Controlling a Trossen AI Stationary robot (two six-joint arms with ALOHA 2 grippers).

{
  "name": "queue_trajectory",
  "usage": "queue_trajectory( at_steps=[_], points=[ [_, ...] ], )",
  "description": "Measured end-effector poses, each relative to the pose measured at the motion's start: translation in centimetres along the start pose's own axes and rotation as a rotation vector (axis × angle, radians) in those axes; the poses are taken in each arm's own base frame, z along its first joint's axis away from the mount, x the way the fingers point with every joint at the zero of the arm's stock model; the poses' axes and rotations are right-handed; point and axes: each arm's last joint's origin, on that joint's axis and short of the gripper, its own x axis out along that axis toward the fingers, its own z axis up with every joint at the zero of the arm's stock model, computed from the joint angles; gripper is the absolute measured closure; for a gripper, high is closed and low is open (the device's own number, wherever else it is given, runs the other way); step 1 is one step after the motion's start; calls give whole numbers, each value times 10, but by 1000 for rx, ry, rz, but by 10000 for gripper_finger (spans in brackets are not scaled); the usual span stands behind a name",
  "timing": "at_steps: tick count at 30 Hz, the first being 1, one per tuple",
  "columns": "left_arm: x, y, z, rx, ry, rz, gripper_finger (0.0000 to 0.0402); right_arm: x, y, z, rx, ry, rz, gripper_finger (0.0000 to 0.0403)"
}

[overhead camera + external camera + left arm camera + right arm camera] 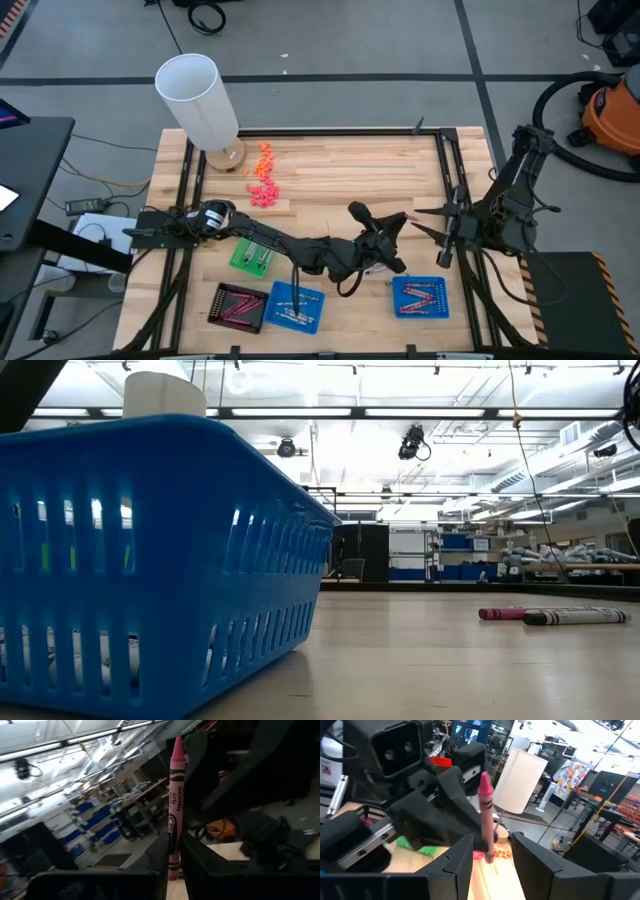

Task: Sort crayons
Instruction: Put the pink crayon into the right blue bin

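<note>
My left gripper (392, 226) reaches across the table's middle and is shut on a pink crayon (175, 795). The crayon also shows in the right wrist view (486, 815) and as a small pink mark in the high view (401, 219). My right gripper (420, 220) points toward the table's left and is open. Its two fingers stand on either side of the crayon's lower end without touching it, as the right wrist view (490, 862) shows. Two more crayons (555, 615) lie flat on the table. My left gripper pinches the pink crayon's flat lower end (173, 854) between its two fingers. The crayon stands roughly upright across the fingers and sticks up from them, with its pointed tip (177, 742) away from the gripper. It is lifted clear of the table.
Near the front edge stand a green tray (252, 255), a black tray of pink crayons (238, 305) and two blue trays (295, 308) (420, 297). A white cylinder (200, 100) and orange and pink chunky bits (263, 178) sit at the far left.
</note>
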Motion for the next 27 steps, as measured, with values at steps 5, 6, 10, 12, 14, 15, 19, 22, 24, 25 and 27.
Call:
queue_trajectory(
  at_steps=[5,6,10,12,14,15,19,22,24,25,27],
  points=[
    [5,-1,-3,-48,-21,-50,359,2,-1,0,-17,3,-4,258],
    [6,0,-4,-55,-21,-56,359,3,-1,0,-21,4,-7,258],
    [9,0,-6,-75,-21,-67,359,4,-1,0,-26,-1,16,258],
    [9,0,-7,-93,-22,-76,359,5,-1,1,-21,-5,26,258],
    [9,-1,-7,-90,-22,-85,359,6,-1,2,-20,-8,20,258],
    [9,-1,-7,-91,-25,-89,359,6,-2,2,-23,-9,16,259],
    [9,-1,-7,-104,-33,-101,359,8,-3,3,-21,-7,3,270],
    [9,-1,-7,-103,-34,-102,359,8,-3,2,-21,-6,3,286],
    [9,-1,-7,-103,-33,-102,359,8,-3,3,-21,-7,5,299],
    [9,-1,-7,-102,-33,-102,359,8,-3,3,-23,-7,5,307],
    [10,-1,-7,-100,-31,-102,359,8,-3,3,-23,-8,7,324]
  ],
)
